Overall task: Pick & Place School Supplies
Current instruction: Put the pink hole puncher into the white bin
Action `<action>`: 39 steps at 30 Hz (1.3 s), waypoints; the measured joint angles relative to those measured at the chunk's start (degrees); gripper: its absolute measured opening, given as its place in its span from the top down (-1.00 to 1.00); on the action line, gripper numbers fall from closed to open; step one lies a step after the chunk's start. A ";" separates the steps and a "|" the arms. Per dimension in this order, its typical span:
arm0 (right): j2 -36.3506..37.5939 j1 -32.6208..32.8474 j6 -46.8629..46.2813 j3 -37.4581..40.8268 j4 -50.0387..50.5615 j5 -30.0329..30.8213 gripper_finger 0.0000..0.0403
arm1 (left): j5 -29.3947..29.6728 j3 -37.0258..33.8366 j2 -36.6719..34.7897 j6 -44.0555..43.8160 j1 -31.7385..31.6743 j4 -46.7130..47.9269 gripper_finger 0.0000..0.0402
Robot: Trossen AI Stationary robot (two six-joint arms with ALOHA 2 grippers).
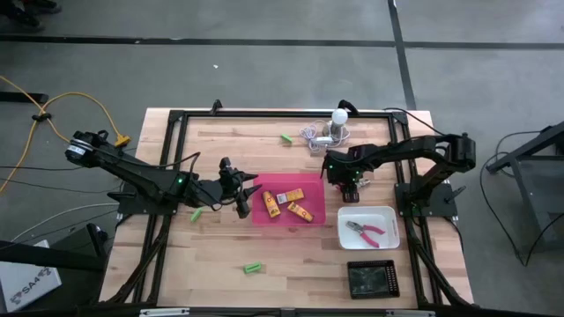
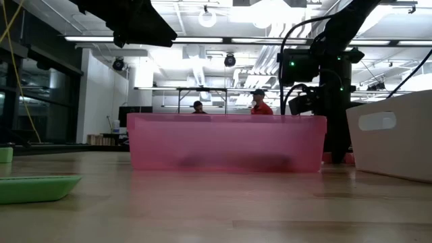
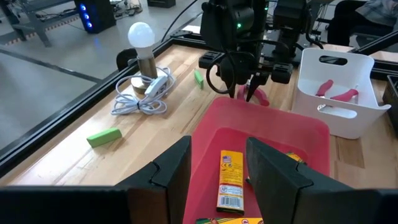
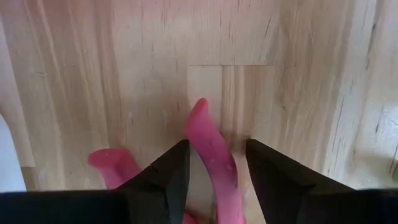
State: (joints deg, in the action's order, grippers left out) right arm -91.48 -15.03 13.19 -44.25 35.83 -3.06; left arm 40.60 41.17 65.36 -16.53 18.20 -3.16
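Your left end effector [image 1: 249, 199] hovered open beside the pink tray [image 1: 310, 216]; your right end effector [image 1: 352, 187] hung low beside the white tray [image 1: 390, 239].

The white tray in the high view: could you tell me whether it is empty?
No, the white tray holds a pink-handled scissor-like tool lying inside it.

Even overhead light, bright ceiling fixtures [image 2: 270, 10] glaring at twelve o'clock (low view), near foreground soft, shadows faint.
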 joint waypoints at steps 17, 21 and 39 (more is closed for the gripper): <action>0.85 -0.46 -0.02 0.26 0.29 0.27 0.26 | 0.04 0.00 0.00 0.02 -0.02 -0.04 0.26; 0.87 -0.48 -0.02 0.26 0.23 -0.08 0.33 | 0.04 0.00 0.00 0.02 -0.02 -0.04 0.26; 0.94 -0.50 -0.02 0.22 1.28 -0.32 0.80 | 0.09 0.00 0.00 0.04 -0.02 -0.04 0.26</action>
State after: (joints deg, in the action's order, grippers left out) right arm -90.54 -15.53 13.17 -44.03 37.10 -3.38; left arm 40.69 41.17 65.36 -16.49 18.17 -3.20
